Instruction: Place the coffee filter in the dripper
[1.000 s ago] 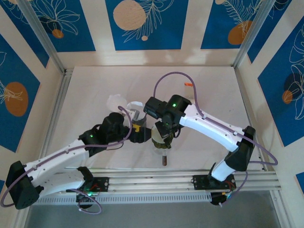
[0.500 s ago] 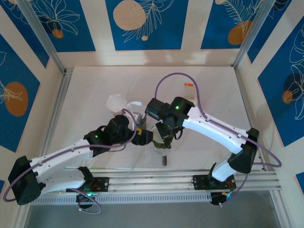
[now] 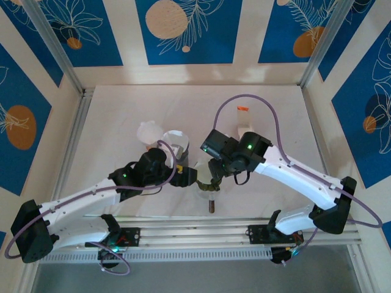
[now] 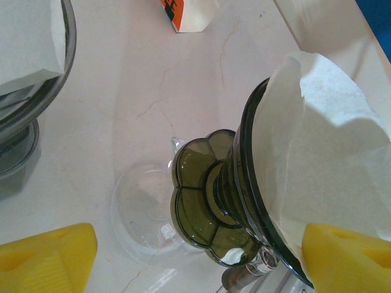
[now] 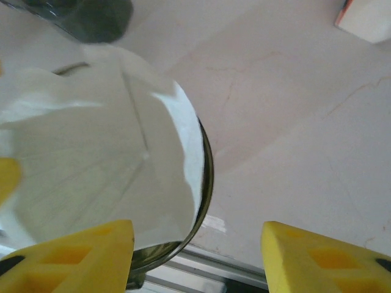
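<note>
The olive-green dripper (image 3: 208, 185) (image 4: 204, 201) stands near the table's front edge, its brown handle (image 3: 211, 206) pointing to the rail. The white coffee filter (image 4: 324, 165) (image 5: 104, 159) lies inside its cone, the paper's edge standing above the rim. My left gripper (image 3: 190, 177) (image 4: 195, 253) is open beside the dripper; one yellow finger (image 4: 345, 256) is at the rim and the other is well off to the side. My right gripper (image 3: 214, 176) (image 5: 198, 253) hangs open just above the dripper's rim (image 5: 206, 177), nothing between its fingers.
A glass holder with more paper filters (image 3: 175, 141) (image 4: 27, 55) stands behind the left gripper, with a clear plastic lid (image 3: 148, 131) beside it. A small white box with an orange end (image 3: 243, 119) (image 4: 186, 12) (image 5: 366, 18) lies at the back. A clear glass jug stands under the dripper's foot.
My right gripper has opened, let go of the filter and begun to draw back to the right. The filter stays in the dripper. The left arm has barely moved.
</note>
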Motion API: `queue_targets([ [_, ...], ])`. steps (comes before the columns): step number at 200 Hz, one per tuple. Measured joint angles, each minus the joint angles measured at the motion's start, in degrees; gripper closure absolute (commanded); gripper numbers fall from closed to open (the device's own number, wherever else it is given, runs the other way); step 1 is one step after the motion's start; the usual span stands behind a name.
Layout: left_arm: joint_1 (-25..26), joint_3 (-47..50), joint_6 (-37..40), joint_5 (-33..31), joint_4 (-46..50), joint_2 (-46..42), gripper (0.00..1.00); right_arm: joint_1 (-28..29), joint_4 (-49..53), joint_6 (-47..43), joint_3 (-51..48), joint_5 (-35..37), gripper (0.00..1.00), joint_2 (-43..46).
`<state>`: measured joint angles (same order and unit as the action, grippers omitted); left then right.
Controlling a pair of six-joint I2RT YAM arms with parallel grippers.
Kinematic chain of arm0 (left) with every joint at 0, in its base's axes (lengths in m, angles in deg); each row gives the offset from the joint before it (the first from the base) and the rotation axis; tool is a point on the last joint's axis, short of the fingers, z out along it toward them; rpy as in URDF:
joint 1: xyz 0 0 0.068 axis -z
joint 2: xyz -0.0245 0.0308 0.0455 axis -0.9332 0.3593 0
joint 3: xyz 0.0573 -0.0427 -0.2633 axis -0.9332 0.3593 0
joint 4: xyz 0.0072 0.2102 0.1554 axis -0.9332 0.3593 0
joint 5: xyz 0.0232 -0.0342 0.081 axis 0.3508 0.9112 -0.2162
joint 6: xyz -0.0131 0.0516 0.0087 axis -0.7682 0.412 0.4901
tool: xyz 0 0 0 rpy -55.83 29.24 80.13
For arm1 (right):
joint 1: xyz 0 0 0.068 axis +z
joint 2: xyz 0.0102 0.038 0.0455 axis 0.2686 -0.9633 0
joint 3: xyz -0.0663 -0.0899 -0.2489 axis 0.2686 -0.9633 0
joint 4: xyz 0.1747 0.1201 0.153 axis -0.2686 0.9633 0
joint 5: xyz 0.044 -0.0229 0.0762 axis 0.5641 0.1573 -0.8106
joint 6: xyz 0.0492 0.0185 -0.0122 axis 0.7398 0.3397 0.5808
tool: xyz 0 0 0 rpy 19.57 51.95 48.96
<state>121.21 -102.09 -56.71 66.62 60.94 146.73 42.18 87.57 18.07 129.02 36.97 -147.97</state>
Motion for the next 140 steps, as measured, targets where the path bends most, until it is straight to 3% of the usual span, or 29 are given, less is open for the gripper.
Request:
queue_targets([
  [48, 0.04, 0.00, -0.15, -0.24, -0.17, -0.02, 0.12, -0.87, -2.08, 1.70, -5.99, -0.44, 0.42, 0.55],
  [101, 0.04, 0.00, -0.15, -0.59, 0.00, -0.02, 0.11, -2.34, -5.79, 1.51, -5.14, -1.84, 0.28, 4.04],
  [140, 0.04, 0.00, -0.15, -0.85, 0.02, -0.02, 0.12, -4.48, -9.33, 1.01, -4.42, -4.68, 0.30, 0.02],
])
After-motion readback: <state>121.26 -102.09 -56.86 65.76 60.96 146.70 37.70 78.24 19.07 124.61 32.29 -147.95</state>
